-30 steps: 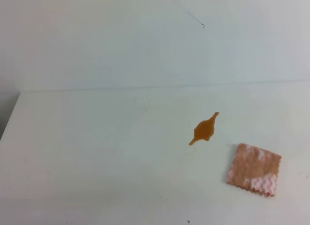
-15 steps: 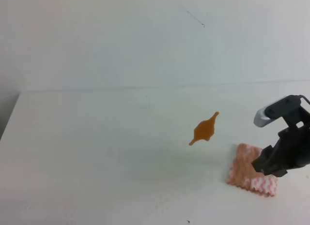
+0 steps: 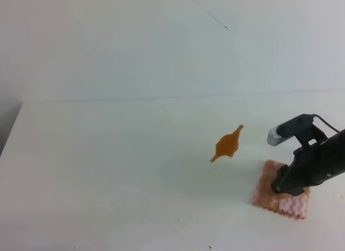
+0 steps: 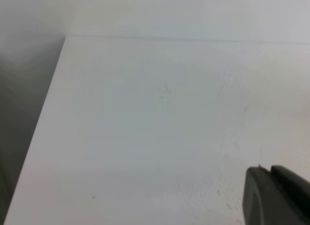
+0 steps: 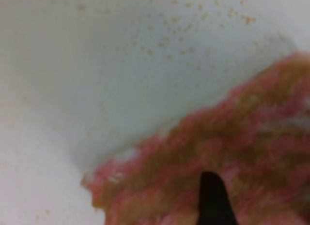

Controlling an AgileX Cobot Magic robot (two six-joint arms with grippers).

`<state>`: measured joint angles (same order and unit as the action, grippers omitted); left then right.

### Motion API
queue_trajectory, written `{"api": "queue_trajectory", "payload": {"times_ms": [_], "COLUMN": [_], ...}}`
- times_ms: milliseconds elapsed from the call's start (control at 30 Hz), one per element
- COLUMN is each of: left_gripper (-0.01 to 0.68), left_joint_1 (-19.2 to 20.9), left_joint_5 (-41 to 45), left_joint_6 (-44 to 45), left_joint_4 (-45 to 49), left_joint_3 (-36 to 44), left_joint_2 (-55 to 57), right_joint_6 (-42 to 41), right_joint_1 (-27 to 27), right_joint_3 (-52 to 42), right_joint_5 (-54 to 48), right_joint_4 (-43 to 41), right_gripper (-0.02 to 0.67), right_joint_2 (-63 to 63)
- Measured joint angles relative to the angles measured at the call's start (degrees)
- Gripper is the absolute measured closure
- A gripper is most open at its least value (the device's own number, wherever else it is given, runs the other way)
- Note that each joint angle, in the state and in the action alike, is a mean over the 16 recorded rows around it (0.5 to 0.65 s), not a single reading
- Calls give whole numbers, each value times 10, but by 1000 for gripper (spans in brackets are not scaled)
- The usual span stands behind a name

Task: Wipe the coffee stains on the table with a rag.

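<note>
A pale wall is standing behind the table (image 3: 108,154), a wide white worktop whose far edge is running straight across the exterior high view. The coffee stains (image 3: 227,144), one amber diamond-shaped blot with thin tails, are sitting right of the worktop's middle. The rag (image 3: 269,197), pink-and-white zigzag with a tan stained patch, is lying flat near the front right corner, apart from the blot. The right gripper (image 3: 284,186) is reaching in from the right edge and pressing down onto the rag; whether its jaws are spread or closed cannot be told here.

In the left wrist view, bare worktop is running to its far left corner, and a dark part of the left gripper (image 4: 273,196) is showing at the bottom right; its jaw state cannot be told.

In the right wrist view, the blurred rag (image 5: 232,152) is filling the lower right, one dark fingertip (image 5: 213,198) is sitting over it, and tiny brown specks (image 5: 193,22) are dotting the worktop beyond.
</note>
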<state>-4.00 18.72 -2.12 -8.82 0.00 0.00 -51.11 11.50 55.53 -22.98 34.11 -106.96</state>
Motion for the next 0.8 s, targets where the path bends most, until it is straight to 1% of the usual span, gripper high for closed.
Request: {"api": "queue_trajectory", "payload": {"times_ms": [367,467,533,800], "left_gripper": [673,673,673,673], "left_joint_1": [0,0,0,0], "left_joint_5": [-2,-2,-2,0], "left_joint_6": [0,0,0,0], "left_joint_4": [0,0,0,0], "left_joint_3": [6,6,6,0], "left_joint_2": [-4,-4,-4,0], "right_joint_6": [-23,-18,-9,55], "right_joint_1": [0,0,0,1], "right_joint_3": [31,54,73,158], "right_joint_5": [5,-3,-12,-67], "right_joint_4": [-4,-7,-13,-59], "right_gripper": [549,606,628,637], "right_joint_2": [-24,-26,-27,-30]}}
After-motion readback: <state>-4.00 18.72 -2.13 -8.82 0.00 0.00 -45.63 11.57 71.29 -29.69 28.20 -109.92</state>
